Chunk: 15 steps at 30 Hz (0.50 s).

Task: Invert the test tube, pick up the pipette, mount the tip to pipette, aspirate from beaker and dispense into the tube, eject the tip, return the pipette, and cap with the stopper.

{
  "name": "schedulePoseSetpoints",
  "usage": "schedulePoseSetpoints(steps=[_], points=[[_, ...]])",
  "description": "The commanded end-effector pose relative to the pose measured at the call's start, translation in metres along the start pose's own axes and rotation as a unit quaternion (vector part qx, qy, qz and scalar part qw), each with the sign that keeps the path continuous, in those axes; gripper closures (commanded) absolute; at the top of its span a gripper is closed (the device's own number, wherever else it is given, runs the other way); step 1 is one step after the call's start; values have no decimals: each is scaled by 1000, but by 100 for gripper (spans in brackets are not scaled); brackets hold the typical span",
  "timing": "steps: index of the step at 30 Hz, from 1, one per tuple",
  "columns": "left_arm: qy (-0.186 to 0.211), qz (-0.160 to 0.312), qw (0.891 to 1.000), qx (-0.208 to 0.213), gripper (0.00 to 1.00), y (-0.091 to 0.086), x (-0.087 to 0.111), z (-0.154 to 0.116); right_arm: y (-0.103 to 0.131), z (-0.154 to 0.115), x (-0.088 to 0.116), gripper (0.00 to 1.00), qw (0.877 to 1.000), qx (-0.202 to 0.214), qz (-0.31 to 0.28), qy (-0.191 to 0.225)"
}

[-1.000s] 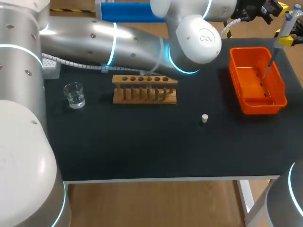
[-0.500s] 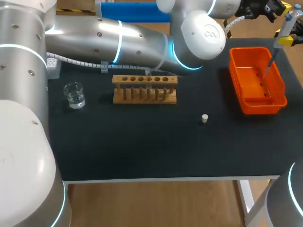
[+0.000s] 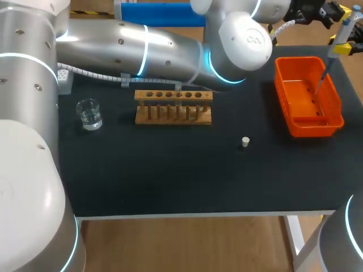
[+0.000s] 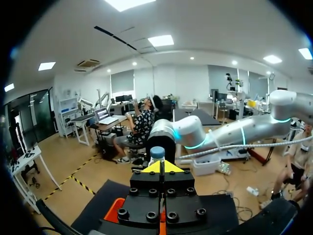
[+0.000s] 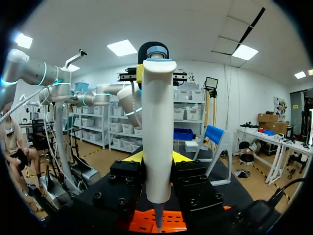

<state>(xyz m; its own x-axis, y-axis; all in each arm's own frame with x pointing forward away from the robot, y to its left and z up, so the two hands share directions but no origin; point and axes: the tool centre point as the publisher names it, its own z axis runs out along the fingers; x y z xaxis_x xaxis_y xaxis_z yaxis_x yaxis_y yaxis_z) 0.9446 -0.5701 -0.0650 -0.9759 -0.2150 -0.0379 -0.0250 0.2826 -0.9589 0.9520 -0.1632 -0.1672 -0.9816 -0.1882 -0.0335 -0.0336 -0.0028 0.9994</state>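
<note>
The white pipette [image 3: 339, 35] hangs upright over the orange bin [image 3: 298, 127] at the table's far right, its thin tip inside the bin. My right gripper [image 3: 348, 48] is shut on its body; in the right wrist view the pipette [image 5: 157, 142] stands between the yellow fingers [image 5: 134, 157]. My left arm crosses the table's back, and its left gripper [image 3: 326, 10] is shut, level with the pipette's top. In the left wrist view the pipette's round blue top [image 4: 157, 152] sits just ahead of the joined tips of the left gripper [image 4: 160, 167]. I cannot make out the test tube.
A wooden tube rack [image 3: 173, 106] stands mid-table, partly under my left arm. A glass beaker [image 3: 89, 113] with clear liquid sits at the left. The small white stopper [image 3: 245, 141] lies alone on the black mat, right of centre.
My left arm's elbow has shifted a little up and to the right. The pipette, the right gripper and the things on the table have stayed where they were.
</note>
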Motion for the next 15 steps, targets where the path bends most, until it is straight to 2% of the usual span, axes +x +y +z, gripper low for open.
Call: schedulePoseSetpoints(steps=[1,15], points=[[8,1,997,77,100,3,-4,7,-1,-3,-3,100,1000,0,0,5],[9,0,997,73,100,5,-6,11,-1,-3,-3,100,1000,0,0,5]])
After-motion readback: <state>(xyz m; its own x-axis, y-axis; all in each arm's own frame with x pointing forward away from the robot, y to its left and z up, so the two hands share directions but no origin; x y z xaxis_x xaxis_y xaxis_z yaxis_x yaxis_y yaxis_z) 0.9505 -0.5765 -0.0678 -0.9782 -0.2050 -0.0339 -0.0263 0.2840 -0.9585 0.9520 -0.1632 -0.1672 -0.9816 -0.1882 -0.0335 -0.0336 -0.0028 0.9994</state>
